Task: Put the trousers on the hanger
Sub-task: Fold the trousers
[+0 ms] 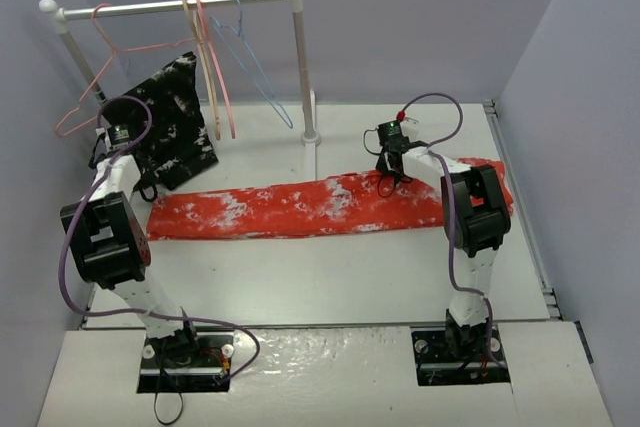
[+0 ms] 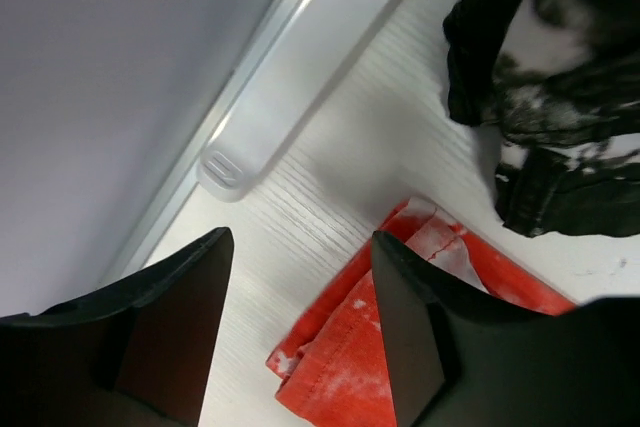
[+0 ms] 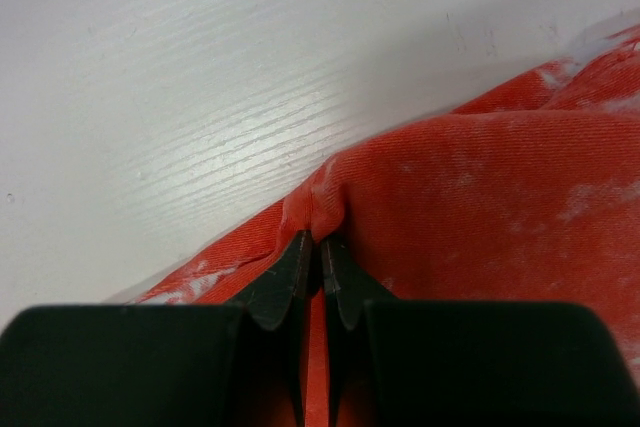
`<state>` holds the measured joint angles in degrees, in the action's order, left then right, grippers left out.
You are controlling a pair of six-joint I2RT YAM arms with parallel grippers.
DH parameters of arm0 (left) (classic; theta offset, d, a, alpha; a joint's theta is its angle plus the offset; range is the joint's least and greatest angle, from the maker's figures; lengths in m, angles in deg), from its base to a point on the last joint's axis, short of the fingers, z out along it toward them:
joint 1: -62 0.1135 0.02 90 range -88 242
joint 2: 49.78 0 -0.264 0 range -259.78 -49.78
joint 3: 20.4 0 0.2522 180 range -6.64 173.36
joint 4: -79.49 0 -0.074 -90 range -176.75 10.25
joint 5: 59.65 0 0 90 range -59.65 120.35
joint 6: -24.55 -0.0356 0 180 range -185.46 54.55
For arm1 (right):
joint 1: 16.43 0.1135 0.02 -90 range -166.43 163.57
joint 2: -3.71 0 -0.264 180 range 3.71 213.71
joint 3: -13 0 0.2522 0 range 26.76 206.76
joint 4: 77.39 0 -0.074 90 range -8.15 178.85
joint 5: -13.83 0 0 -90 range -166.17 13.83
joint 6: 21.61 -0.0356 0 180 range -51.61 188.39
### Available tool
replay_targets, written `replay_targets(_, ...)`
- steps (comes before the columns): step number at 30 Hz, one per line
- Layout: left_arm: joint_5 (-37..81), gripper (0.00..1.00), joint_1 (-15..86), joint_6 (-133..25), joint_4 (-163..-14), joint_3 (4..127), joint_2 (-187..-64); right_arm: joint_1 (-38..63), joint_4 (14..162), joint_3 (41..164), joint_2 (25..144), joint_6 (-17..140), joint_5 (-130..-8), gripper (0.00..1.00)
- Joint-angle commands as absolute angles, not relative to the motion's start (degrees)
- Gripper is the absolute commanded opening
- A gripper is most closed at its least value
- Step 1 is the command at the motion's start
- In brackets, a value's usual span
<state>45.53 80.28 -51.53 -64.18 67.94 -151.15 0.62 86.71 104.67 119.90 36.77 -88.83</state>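
Observation:
The red-orange trousers [image 1: 300,209] lie stretched flat across the table from left to right. My right gripper [image 1: 388,183] is shut on a pinched fold of their cloth [image 3: 330,202], its fingertips [image 3: 300,267] nearly touching. My left gripper [image 1: 146,185] hangs open over the trousers' left end [image 2: 340,367]. Its fingers [image 2: 170,327] straddle the folded hem without touching it. The light-blue wire hanger [image 1: 255,67] hangs by its hook on the rack bar at the back, apart from both grippers.
A black white-speckled garment [image 1: 170,132] lies just behind the left gripper and shows in the left wrist view [image 2: 560,97]. A thin pink hanger [image 1: 100,77] and thicker pink and beige hangers [image 1: 210,67] hang on the white rack [image 1: 300,57]. The table's left rail [image 2: 270,97] runs close by.

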Motion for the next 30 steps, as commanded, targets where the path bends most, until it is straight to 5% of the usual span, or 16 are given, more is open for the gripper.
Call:
replay_targets(1, 44.29, 0.54, 80.36, -50.26, -69.42, 66.29, -140.27, 0.10, 87.71, 106.15, 114.78, 40.46, -88.80, 0.05)
replay_targets(12, 36.56, 0.47, 80.28, -48.84, -67.78, 53.83, -139.61, 0.89, 88.09, 102.68, 109.40, 42.54, -80.87, 0.50)
replay_targets(23, 40.29, 0.25, 81.95, -47.87, -63.19, 51.16, -145.50, 1.76, 98.61, 81.40, 97.20, 36.25, -71.31, 0.51)
replay_targets(30, 45.31, 0.22, 83.99, -43.34, -58.26, 51.44, -146.55, 0.43, 104.53, 70.47, 97.71, 31.73, -70.63, 0.51)
